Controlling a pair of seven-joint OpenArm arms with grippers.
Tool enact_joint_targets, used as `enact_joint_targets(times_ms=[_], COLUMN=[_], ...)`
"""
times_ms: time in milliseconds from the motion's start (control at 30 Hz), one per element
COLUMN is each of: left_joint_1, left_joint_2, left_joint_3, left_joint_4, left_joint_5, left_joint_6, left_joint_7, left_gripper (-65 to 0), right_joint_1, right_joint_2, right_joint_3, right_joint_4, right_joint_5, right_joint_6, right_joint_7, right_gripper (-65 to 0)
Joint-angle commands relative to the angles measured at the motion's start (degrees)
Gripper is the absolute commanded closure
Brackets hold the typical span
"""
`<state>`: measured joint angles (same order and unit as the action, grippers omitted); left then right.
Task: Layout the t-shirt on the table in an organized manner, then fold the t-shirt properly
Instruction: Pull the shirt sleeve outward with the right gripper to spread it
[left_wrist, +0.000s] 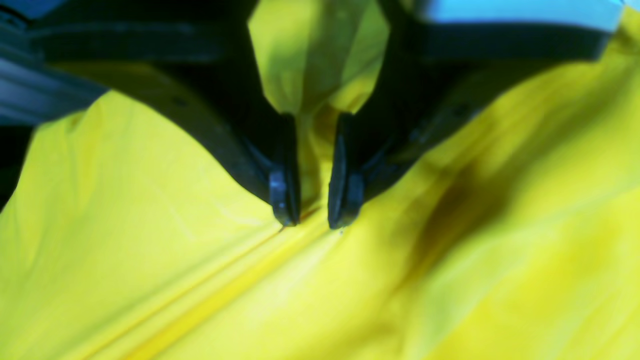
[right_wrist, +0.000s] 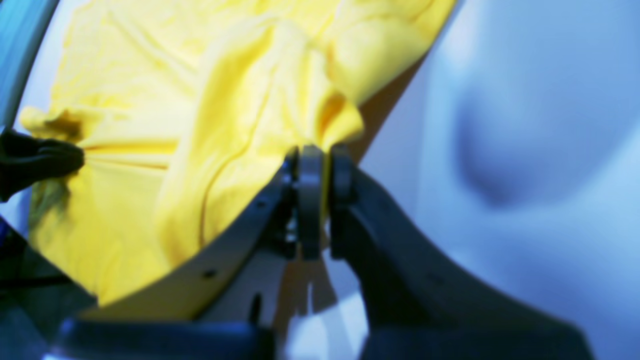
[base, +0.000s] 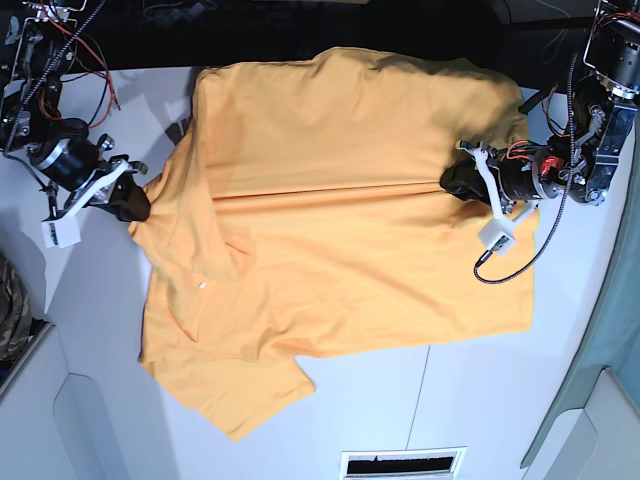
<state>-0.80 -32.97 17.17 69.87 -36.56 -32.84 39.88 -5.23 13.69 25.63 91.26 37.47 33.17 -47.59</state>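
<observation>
T-shirt (base: 340, 230) lies spread but rumpled on the white counter (base: 480, 400), stretched between the arms along a taut crease, the right gripper (right_wrist: 315, 155) pinching its edge and the left gripper (left_wrist: 314, 220) pinching the opposite edge.

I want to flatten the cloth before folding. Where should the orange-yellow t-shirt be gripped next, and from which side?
Judging by its pose, grip the orange-yellow cotton t-shirt at the rumpled sleeve corner near the front edge of the white table. That corner lies free on bare tabletop, so coming from the front edge, low and flat, looks best; then pull outward.
</observation>
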Motion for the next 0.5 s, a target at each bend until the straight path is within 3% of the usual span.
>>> enact_joint_targets(times_ms=[0, 267, 400, 467], left_joint_1=[0.79, 0.46, -0.48, -1.09], left_joint_2=[-1.29, -1.31, -1.31, -1.31], left_joint_3=[0.07, 0.07, 0.07, 0.07], left_joint_4=[-1.88, -2.1, -2.1, -2.1], left_joint_5=[8.33, 8.33, 8.31, 8.2], left_joint_6=[4.76, 4.76, 4.76, 4.76], left_joint_7=[6.12, 6.19, 6.19, 6.19], left_gripper=[-17.0, -17.0, -17.0, -17.0], right_joint_1=[0.76, 0.61, 0.57, -0.09], right_joint_2=[2.56, 5.33, 5.31, 5.29], right_joint_3=[3.04, 12.39, 12.48, 12.5], right_joint_4=[1.31, 1.31, 1.29, 1.29], right_joint_5=[-0.94, 3.65, 3.5, 3.45], right_joint_6=[-1.81, -1.81, -1.79, -1.81], right_joint_7=[2.71, -0.5, -1.75, -2.34], right_gripper=[0.0, -1.3, -20.4, -25.7])
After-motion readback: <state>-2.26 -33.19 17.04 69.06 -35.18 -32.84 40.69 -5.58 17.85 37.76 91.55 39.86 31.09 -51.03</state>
